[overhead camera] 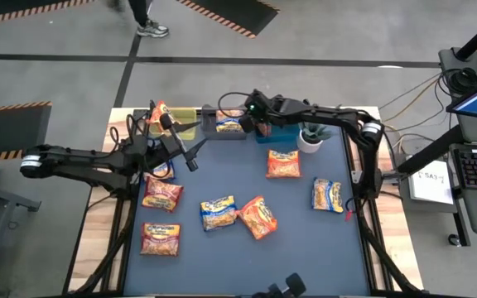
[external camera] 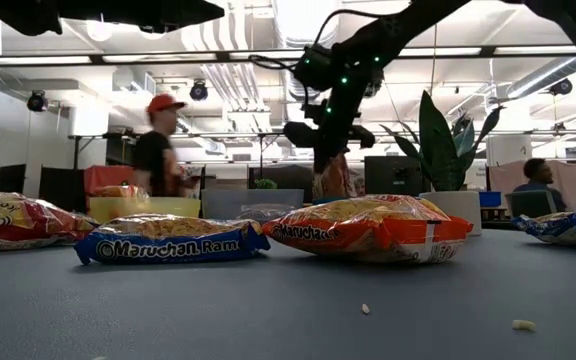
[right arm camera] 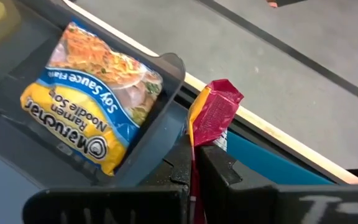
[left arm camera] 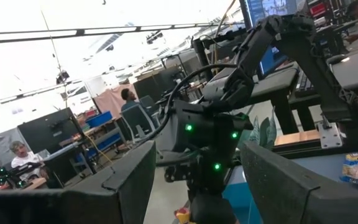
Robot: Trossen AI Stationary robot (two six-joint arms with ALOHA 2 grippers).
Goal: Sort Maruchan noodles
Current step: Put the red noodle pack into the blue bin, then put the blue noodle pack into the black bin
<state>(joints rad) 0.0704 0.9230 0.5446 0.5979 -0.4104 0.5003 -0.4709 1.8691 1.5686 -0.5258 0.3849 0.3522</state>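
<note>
At twelve o'clock on the bench, right hand clamped on a red packet beside the grey bin. Left hand at ten o'clock, fingers apart, empty.

Back row of the table: three bins side by side, a plant pot to their right.
Middle bin: one noodle packet lies inside.
Right gripper: above the right bin — a packet pinched between its fingers.
Mat: packets spread out (most on the left half).
</note>
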